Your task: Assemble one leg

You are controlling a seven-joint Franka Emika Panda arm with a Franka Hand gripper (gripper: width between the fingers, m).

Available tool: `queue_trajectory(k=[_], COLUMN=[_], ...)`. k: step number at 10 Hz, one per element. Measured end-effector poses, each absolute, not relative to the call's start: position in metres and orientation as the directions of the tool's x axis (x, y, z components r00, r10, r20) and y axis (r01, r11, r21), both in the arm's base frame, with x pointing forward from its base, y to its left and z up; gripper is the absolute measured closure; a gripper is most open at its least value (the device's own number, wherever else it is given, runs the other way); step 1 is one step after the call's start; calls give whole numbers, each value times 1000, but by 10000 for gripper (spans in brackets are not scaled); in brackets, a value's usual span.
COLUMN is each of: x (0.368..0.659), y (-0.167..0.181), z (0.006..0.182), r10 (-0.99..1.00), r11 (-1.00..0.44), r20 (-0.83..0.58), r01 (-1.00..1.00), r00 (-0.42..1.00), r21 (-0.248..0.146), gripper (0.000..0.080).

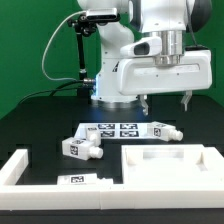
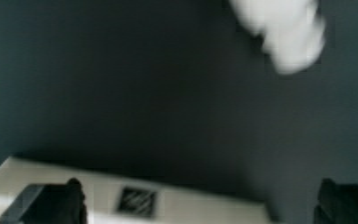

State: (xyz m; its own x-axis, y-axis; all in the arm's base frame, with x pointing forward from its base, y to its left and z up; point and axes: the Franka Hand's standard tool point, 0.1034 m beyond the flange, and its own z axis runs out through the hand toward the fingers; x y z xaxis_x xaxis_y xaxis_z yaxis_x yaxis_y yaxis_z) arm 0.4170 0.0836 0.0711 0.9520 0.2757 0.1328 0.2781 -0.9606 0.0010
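Note:
A leg, a short white post with a tag, lies on the black table just to the exterior view's right of the marker board. Two more such posts lie together at the exterior view's left. My gripper hangs above the table, over the leg's area, open and empty, its fingers wide apart. The wrist view is blurred: both dark fingertips show, with my gripper holding nothing. A white surface with a tag lies below; I cannot tell which part it is.
A large flat square white panel with a raised rim lies at the front right of the exterior view. White border bars form a corner at the front left. A blurred white shape shows in the wrist view. A camera stand stands behind.

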Motion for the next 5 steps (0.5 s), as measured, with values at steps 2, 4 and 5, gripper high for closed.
queue_trajectory(k=[2,4,5], x=[419,418,414], y=[82,83,84], z=[71,68,58], r10=[394,554,676], r11=[-919,-832,-736], r20=[129,136,140], r01=[395,553,672], r00=[910,821,723], r21=[18,51,84], gripper=[150,150,150])
